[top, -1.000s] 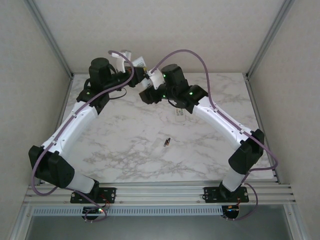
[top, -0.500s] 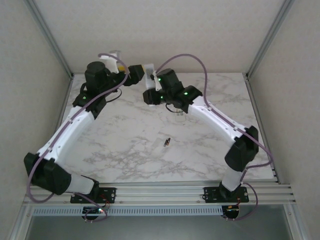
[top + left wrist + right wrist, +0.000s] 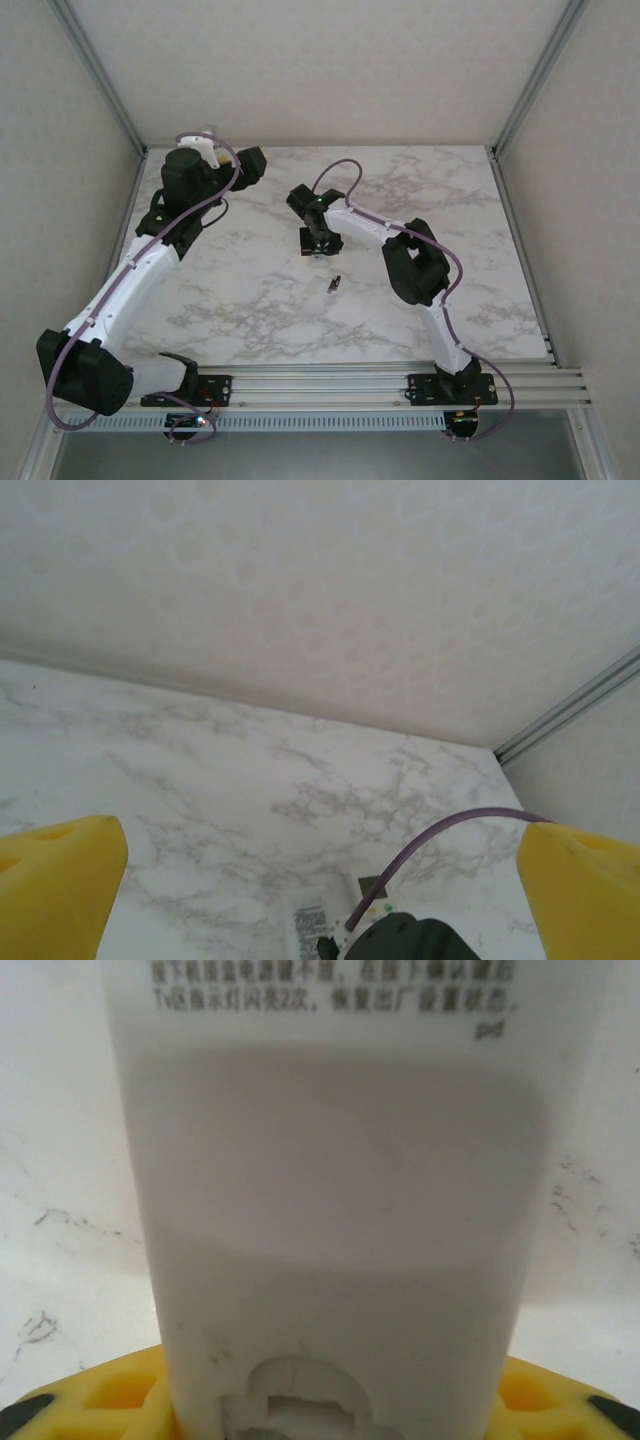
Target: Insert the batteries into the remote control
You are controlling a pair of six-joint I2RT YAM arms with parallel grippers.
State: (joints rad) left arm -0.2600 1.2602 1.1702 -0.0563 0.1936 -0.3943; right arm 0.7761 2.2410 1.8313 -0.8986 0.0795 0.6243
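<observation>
Left jaws at 11 o'clock released, empty; right jaws, centre, seemingly clenched on one end of the remote control (image 3: 330, 1210), two batteries (image 3: 335, 285) loose on the surface (image 3: 230, 300) at their 5 o'clock; such an end grip could let the remote control pivot or slip.

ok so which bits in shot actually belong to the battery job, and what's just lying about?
Job:
remote control, white, in the right claw
two batteries, loose on the marble table, just nearer the bases
left claw, open, empty

Just there:
purple cables
aluminium rail at the near edge
</observation>
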